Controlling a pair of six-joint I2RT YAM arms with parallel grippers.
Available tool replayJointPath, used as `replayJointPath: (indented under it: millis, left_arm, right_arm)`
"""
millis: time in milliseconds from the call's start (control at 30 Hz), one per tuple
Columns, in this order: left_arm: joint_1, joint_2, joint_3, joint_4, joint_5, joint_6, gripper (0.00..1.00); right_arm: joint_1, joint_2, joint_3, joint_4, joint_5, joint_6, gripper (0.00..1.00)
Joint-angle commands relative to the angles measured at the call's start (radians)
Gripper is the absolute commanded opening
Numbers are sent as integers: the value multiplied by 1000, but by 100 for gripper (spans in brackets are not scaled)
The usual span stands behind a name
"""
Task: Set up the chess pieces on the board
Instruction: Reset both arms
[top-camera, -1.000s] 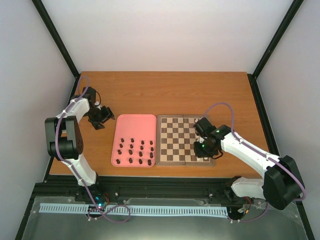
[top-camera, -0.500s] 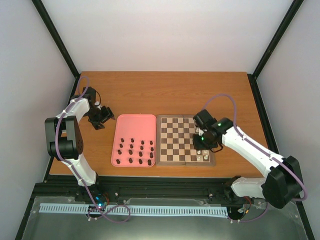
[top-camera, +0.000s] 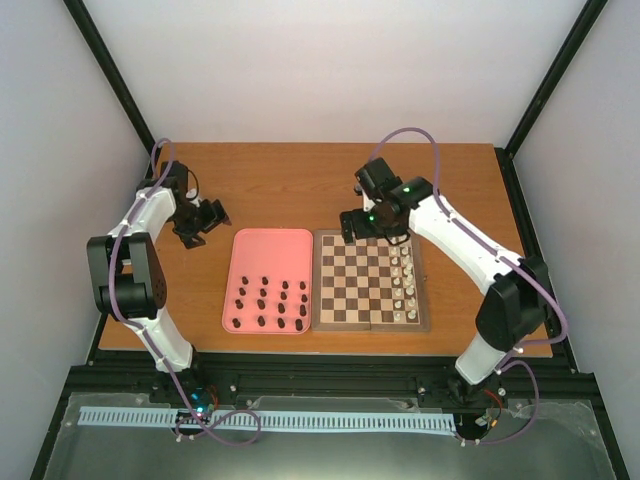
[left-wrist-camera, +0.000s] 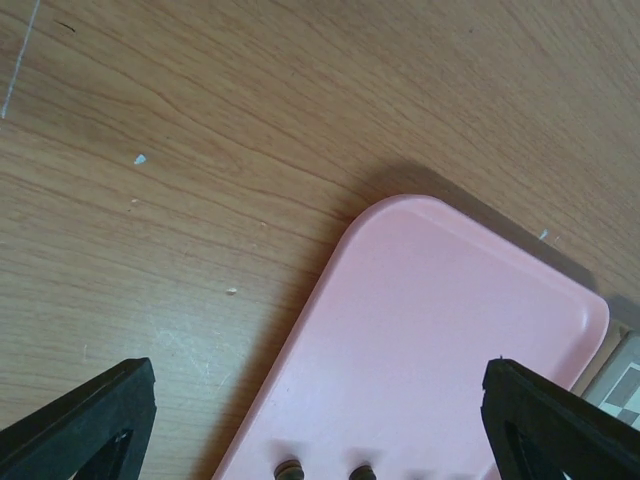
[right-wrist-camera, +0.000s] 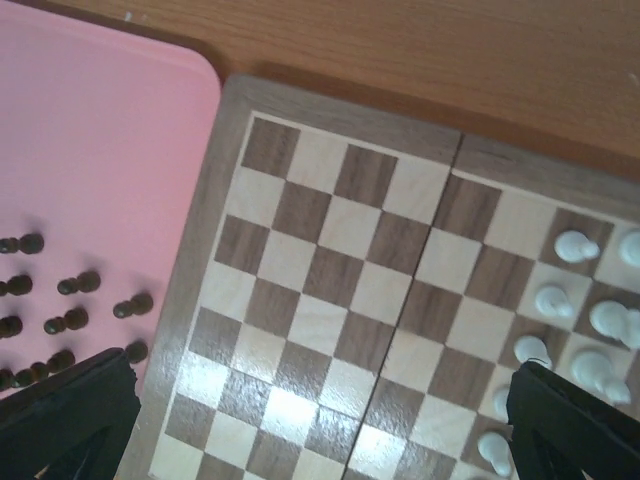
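Observation:
The board (top-camera: 355, 285) lies right of centre on the table. White chess pieces (top-camera: 405, 280) stand in its two right-hand files and show at the right of the right wrist view (right-wrist-camera: 575, 300). Dark chess pieces (top-camera: 270, 300) stand on the pink tray (top-camera: 270, 250), also in the right wrist view (right-wrist-camera: 70, 310); two dark pieces (left-wrist-camera: 290, 468) peek into the left wrist view. My right gripper (top-camera: 365, 232) (right-wrist-camera: 315, 420) hovers open above the board's far edge, holding nothing. My left gripper (top-camera: 208, 226) (left-wrist-camera: 320, 430) stands open and empty beside the tray's far left corner (left-wrist-camera: 400, 215).
The pink tray (right-wrist-camera: 90, 140) sits directly against the board's left side. Bare wooden table (top-camera: 300, 180) stretches behind both. Black frame posts (top-camera: 115, 75) and white walls close in the sides, and the table's front edge (top-camera: 300, 345) runs just below tray and board.
My right arm has swung from the board's near right corner to its far edge and opened, leaving white pieces standing there. My left gripper shifted slightly back and opened wider.

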Motion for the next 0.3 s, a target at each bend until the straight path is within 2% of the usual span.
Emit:
replayJointPath:
  millis: [0,267]
  left_arm:
    - [-2,-26,45,-37,-10,27,100]
    - [-2,-30,68,-53,-15,32,100]
  right_arm:
    - [-6,51,73,7,-37,-35,100]
    - [-4,70,80,22,-47,-56,100]
